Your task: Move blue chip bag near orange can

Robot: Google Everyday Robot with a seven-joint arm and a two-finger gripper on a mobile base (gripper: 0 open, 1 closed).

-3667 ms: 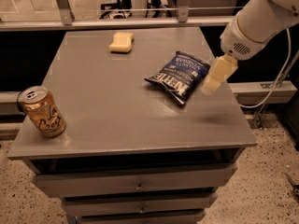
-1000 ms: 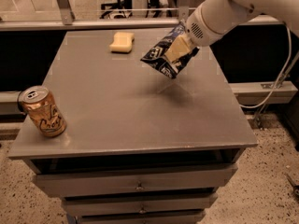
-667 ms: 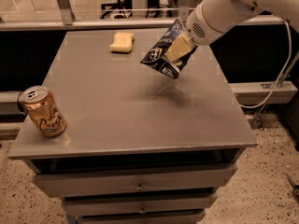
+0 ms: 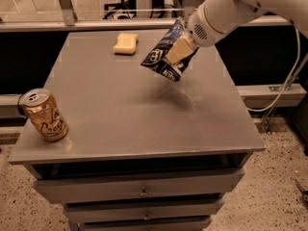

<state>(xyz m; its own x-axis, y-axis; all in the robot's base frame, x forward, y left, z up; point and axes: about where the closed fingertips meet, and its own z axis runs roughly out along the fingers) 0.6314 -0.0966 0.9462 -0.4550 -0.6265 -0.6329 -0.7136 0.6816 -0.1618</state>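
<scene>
The gripper point(image 4: 172, 57) hangs above the far right part of the worktop point(image 4: 139, 119), at roughly one o'clock from its centre. The white arm point(image 4: 226, 8) reaches in from the two o'clock corner. The cream fingers point(image 4: 180, 49) are pinching the blue chip bag point(image 4: 155, 57), with one finger lying flat across the bag's face and the other hidden behind it.

The bag is up in the air, clear of the surface and tilted. Its top edge points towards one o'clock and its lower corner dips towards seven. White lettering shows on the dark foil to the left of the finger. A soft shadow point(image 4: 175, 97) sits on the grey surface just under it, on the six o'clock side.

The orange can point(image 4: 44, 115) stands at eight o'clock, close to the near left corner. It leans a little, silver top up and dark script facing the camera, and it is well apart from the bag, with most of the worktop between them.

At eleven o'clock, near the far edge, lies a pale yellow sponge point(image 4: 126, 43), just to the left of the lifted bag and not touching it.

Below the front edge run stacked drawers point(image 4: 139, 186) with small pulls. A pale cable point(image 4: 285, 85) loops down on the three o'clock side.
</scene>
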